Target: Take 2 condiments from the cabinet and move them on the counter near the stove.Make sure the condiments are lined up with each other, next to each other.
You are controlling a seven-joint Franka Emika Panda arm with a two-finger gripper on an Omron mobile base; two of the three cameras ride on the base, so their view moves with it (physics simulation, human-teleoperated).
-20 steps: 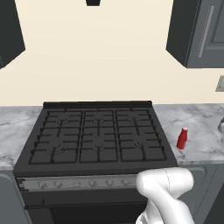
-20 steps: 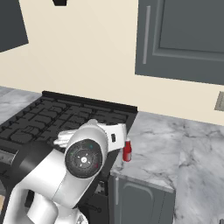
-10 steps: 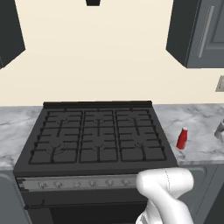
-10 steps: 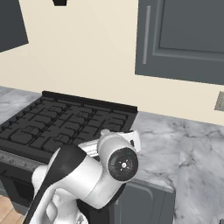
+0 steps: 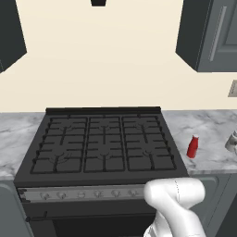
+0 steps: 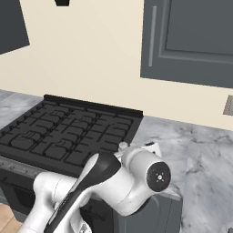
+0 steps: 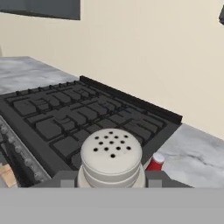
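Note:
In the hand view my gripper (image 7: 111, 183) is shut on a short pale beige jar (image 7: 111, 153) with a perforated light lid, held upright between the fingers. Just past it, a slim red squeeze bottle (image 7: 154, 162) with a white cap stands on the marble counter (image 7: 197, 153) beside the black stove (image 7: 65, 113). The left base view puts that red bottle (image 5: 193, 146) upright on the counter (image 5: 213, 134), just right of the stove (image 5: 102, 143). The dark grey cabinet (image 5: 213, 32) hangs above with its door shut. In the right base view my arm covers the spot where the bottle stands.
The silvery object (image 5: 230, 141) at the left base view's right edge is the jar in my gripper. A wall outlet (image 6: 229, 105) is below the cabinet (image 6: 191, 41), whose silver bar handle (image 6: 152, 36) runs vertically. More counter (image 5: 18, 139) lies left of the stove, under another dark cabinet (image 5: 9, 32).
In the right base view my arm has swung to the right and now hides the red bottle. The bottle itself is unchanged, but in the left base view the held jar has come further into view at the right edge.

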